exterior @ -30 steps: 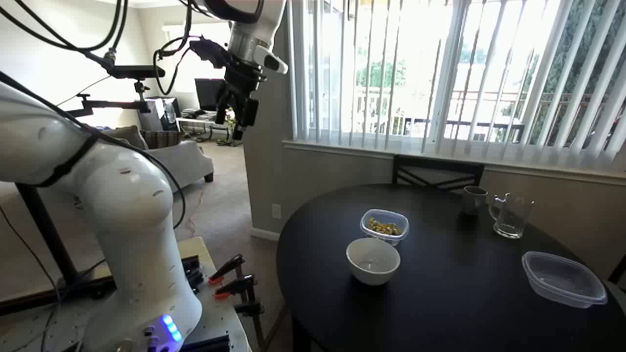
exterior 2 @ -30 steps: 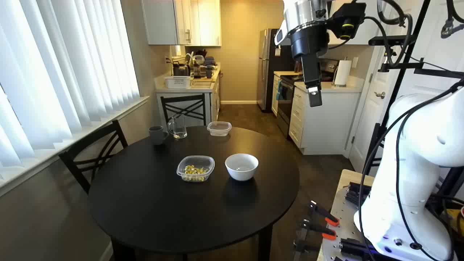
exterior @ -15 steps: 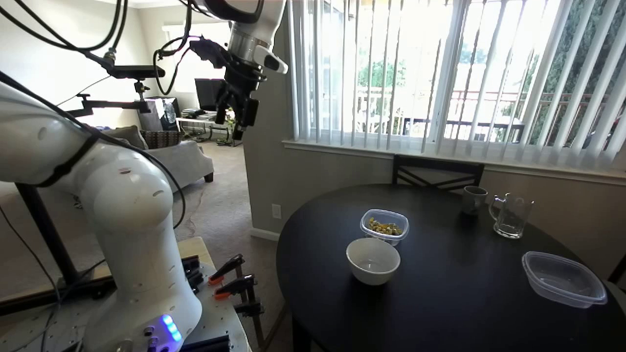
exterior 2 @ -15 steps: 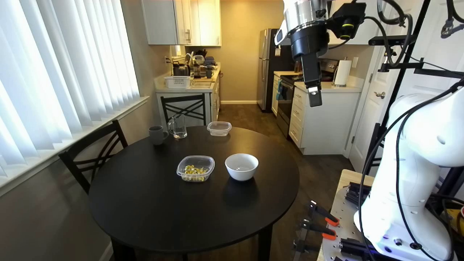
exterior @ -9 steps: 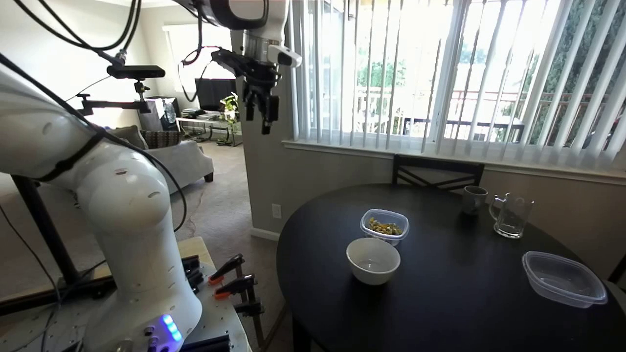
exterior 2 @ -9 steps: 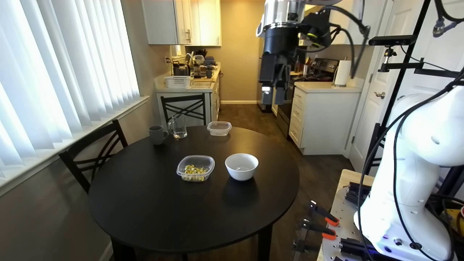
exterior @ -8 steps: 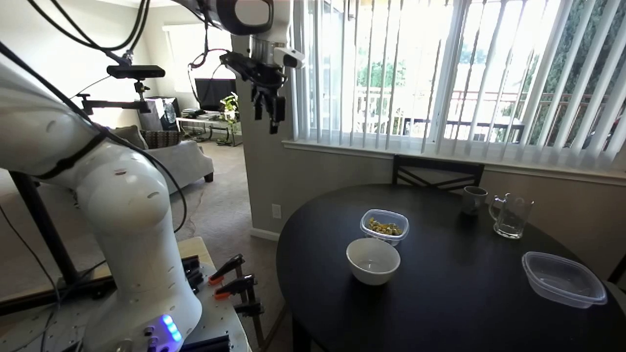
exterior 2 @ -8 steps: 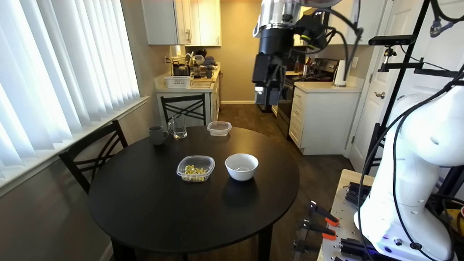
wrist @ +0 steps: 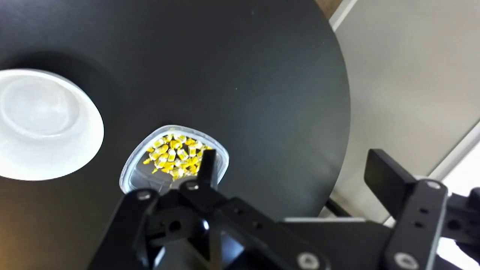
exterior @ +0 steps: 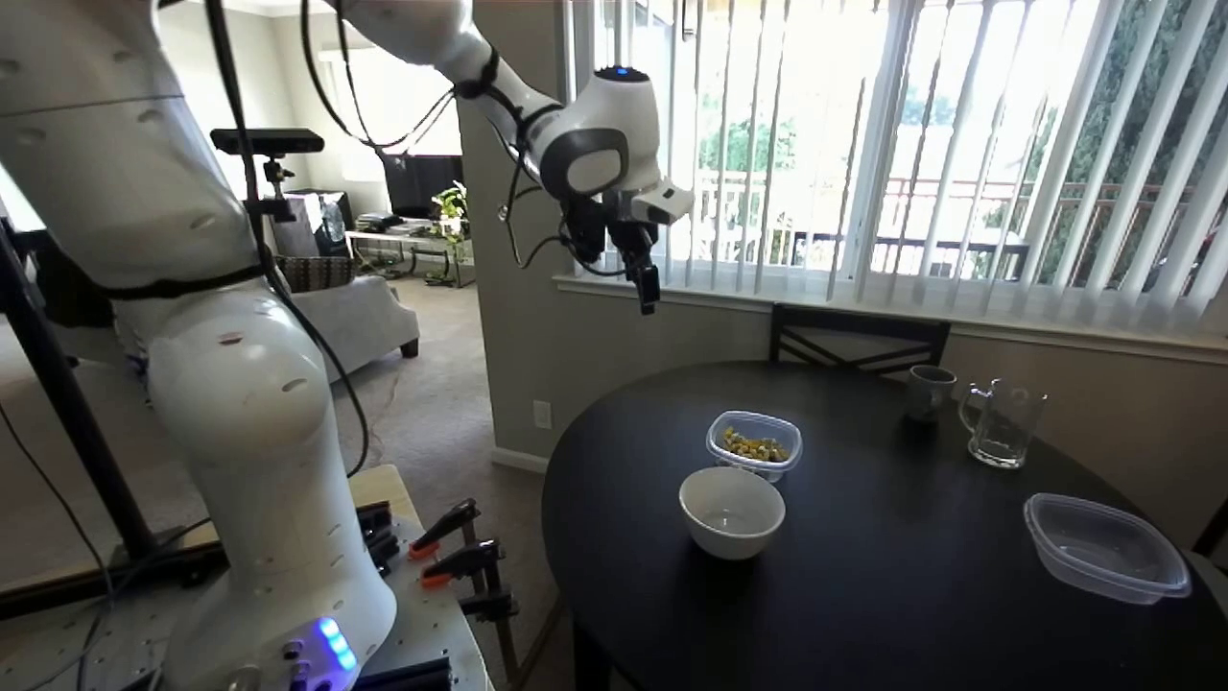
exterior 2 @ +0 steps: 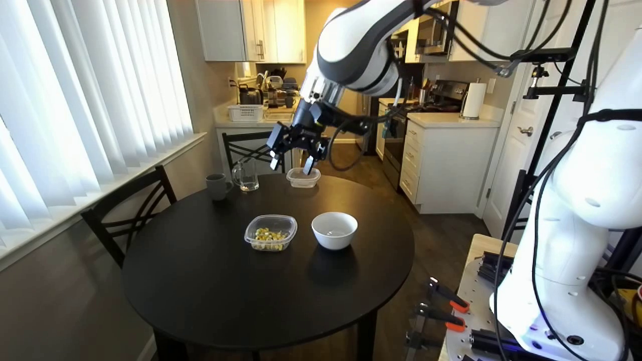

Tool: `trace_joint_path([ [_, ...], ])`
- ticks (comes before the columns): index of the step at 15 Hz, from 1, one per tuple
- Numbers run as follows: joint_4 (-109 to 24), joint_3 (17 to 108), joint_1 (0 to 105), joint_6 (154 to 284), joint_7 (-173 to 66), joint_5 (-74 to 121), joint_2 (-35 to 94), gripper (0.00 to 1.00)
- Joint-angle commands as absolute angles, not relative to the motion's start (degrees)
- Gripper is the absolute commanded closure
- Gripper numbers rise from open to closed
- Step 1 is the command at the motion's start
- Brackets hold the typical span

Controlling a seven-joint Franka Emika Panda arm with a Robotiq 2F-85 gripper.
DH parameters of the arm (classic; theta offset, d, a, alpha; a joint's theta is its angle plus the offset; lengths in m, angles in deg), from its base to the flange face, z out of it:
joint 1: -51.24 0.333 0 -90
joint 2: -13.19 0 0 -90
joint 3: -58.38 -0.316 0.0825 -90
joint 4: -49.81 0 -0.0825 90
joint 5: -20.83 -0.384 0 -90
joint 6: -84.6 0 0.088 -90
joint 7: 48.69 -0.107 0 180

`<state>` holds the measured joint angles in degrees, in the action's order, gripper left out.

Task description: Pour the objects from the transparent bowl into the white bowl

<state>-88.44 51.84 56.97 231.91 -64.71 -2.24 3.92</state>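
Observation:
The transparent bowl (exterior: 767, 468) stands upright on the table and holds the objects (exterior: 755, 446), a heap of small yellow and whitish bits. The bowl (exterior 2: 273, 223) and bits (exterior 2: 268, 236) also show in an exterior view. The white bowl (exterior: 732, 528) stands close beside it, upright and with nothing seen inside; it also shows in an exterior view (exterior 2: 334, 235). My gripper (exterior 2: 291, 164) is open and empty, tilted, above table height and apart from both bowls. In the wrist view, my fingers (wrist: 292, 165) are wide apart; one covers part of the transparent bowl's rim (wrist: 139, 152). The white bowl (wrist: 45, 150) is partly cut off there.
A larger flat clear container (exterior: 1103, 552), a clear glass mug (exterior: 1005, 432) and a grey mug (exterior: 930, 393) stand on the round black table (exterior: 911, 595). A dark chair (exterior: 859, 336) and the window blinds (exterior: 767, 192) are beyond the table.
The arm was still at first, then swung towards the table. My gripper has moved over towards the table's side, lower and turned. Bowls and bits have not moved.

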Motion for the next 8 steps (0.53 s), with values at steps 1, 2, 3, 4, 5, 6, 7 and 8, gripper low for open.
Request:
trace_joint_path([
  [1,-82.94,51.49,56.57,245.39,-73.11,-2.00,18.24,0.00],
  [2,-81.63,52.07,56.73,247.61,-75.20,-2.24,20.96,0.00],
  [3,-80.00,52.60,56.93,248.79,-77.26,-2.86,23.51,0.00],
  [4,-78.73,53.29,56.89,248.36,-79.19,-3.34,24.69,0.00],
  [5,-77.32,54.12,57.09,248.62,-81.66,-3.22,26.46,0.00],
  [6,-76.51,55.39,57.28,247.31,-84.13,-2.43,27.00,0.00],
  [7,-75.40,56.51,57.54,247.04,-86.32,-1.91,28.09,0.00],
  [8,-74.96,57.56,57.70,247.06,-88.23,-1.34,28.73,0.00],
])
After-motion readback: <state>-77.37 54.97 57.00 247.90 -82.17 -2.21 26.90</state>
